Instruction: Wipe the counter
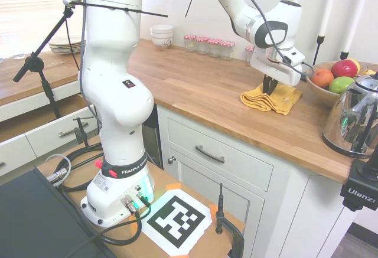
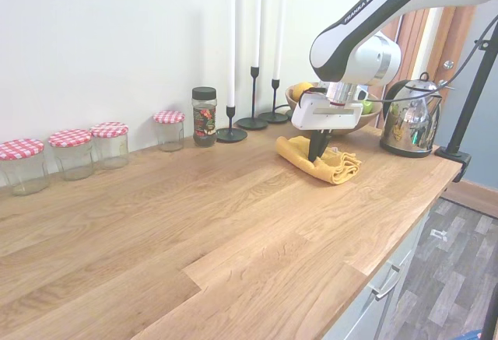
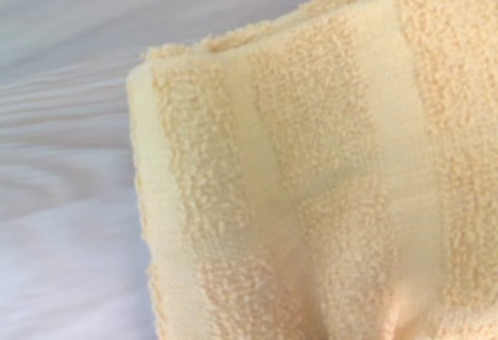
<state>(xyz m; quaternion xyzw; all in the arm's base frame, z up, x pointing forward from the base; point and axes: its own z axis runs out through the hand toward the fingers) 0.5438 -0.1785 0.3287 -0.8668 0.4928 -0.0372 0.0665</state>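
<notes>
The counter (image 1: pixel 201 87) (image 2: pixel 194 223) is a long warm-brown butcher-block top over white cabinet fronts. A folded yellow terry cloth (image 1: pixel 257 100) (image 2: pixel 338 167) lies on it near the fruit bowl. My gripper (image 1: pixel 270 90) (image 2: pixel 314 153) points straight down into the middle of the cloth, its dark fingers pressed together on a fold. In the wrist view the cloth (image 3: pixel 311 184) fills most of the picture from very close, with pale counter beside it.
A fruit bowl (image 1: pixel 331 78) (image 2: pixel 373 114) and a steel kettle (image 1: pixel 354 119) (image 2: pixel 410 126) stand just beyond the cloth. Black candlesticks (image 2: pixel 253 114), a spice jar (image 2: pixel 205 116) and checked-lid jars (image 1: pixel 207 45) (image 2: pixel 74 152) line the wall. White bowls (image 1: pixel 162 35) are stacked at the far end.
</notes>
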